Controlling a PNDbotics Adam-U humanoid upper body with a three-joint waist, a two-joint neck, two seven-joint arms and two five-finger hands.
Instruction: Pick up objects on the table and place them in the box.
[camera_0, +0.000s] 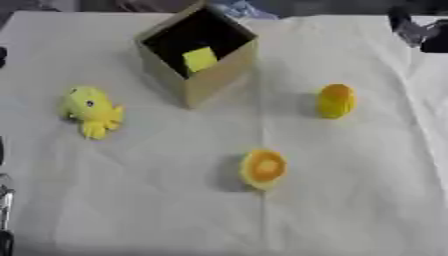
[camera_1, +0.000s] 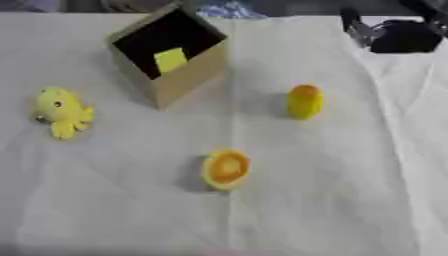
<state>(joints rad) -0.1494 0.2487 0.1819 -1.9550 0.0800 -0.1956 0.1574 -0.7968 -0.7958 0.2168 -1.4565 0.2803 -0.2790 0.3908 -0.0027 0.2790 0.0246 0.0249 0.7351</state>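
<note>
The orange round thing (camera_1: 226, 170) lies well apart from the right hand (camera_1: 398, 35).

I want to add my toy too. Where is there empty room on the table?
Bare cloth lies below the orange disc, and between the yellow plush and that disc. It is more crowded near the box and the yellow-orange cylinder.

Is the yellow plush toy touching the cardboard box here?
Apart. The left eye view shows a plain strip of white cloth between the yellow plush toy and the cardboard box.
</note>
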